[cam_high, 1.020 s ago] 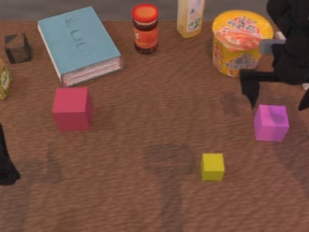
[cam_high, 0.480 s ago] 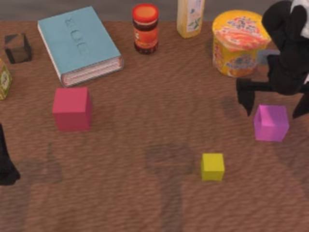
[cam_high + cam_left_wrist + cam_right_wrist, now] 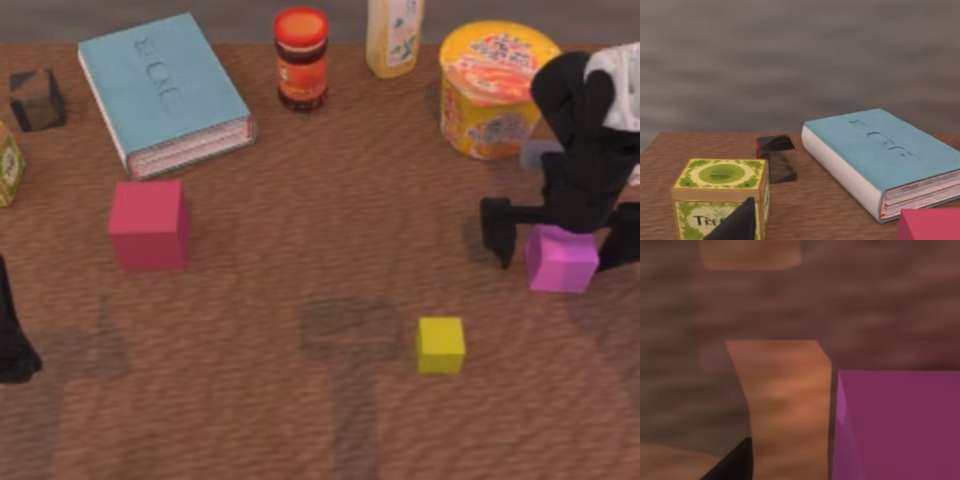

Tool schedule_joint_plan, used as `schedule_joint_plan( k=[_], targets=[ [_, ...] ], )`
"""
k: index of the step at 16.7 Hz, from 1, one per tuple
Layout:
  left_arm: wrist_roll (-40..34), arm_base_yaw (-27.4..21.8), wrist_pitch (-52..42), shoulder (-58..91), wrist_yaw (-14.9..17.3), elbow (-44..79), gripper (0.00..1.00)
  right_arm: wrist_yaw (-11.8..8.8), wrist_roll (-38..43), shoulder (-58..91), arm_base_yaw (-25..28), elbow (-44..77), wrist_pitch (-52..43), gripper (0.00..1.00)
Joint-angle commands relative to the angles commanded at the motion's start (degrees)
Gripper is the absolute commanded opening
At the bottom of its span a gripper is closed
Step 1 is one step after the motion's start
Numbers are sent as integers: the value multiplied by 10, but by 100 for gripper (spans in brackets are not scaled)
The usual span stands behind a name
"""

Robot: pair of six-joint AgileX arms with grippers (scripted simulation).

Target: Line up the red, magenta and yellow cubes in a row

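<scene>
The magenta cube (image 3: 565,265) sits at the right side of the table, and my right gripper (image 3: 566,248) hangs open right over it, one finger (image 3: 497,230) to its left and the other at its right. In the right wrist view the magenta cube (image 3: 900,425) fills the area beside one dark fingertip (image 3: 735,465), with bare table between them. The yellow cube (image 3: 440,345) lies in front, toward the middle. The red cube (image 3: 148,224) stands at the left. My left gripper (image 3: 14,352) stays parked and open at the left edge.
Along the back stand a blue book (image 3: 160,90), a red-lidded jar (image 3: 301,58), a yellow bottle (image 3: 394,35) and a noodle cup (image 3: 495,85) close behind my right arm. A dark cube (image 3: 37,98) and a green tea box (image 3: 8,165) sit far left.
My right gripper has come down and toward the front, from behind the magenta cube to straddling it. The cubes and the left arm have not moved.
</scene>
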Motion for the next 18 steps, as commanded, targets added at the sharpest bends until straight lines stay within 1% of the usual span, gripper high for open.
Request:
schedule_joint_plan(
  k=[1,14,15,18],
  targets=[
    [0,0,0,0,0,0,100,0,0,0,0,0,0,100],
    [0,0,0,0,0,0,100,0,0,0,0,0,0,2],
    [0,0,0,0,0,0,100,0,0,0,0,0,0,0],
    [0,0,0,0,0,0,100,0,0,0,0,0,0,0]
  ],
)
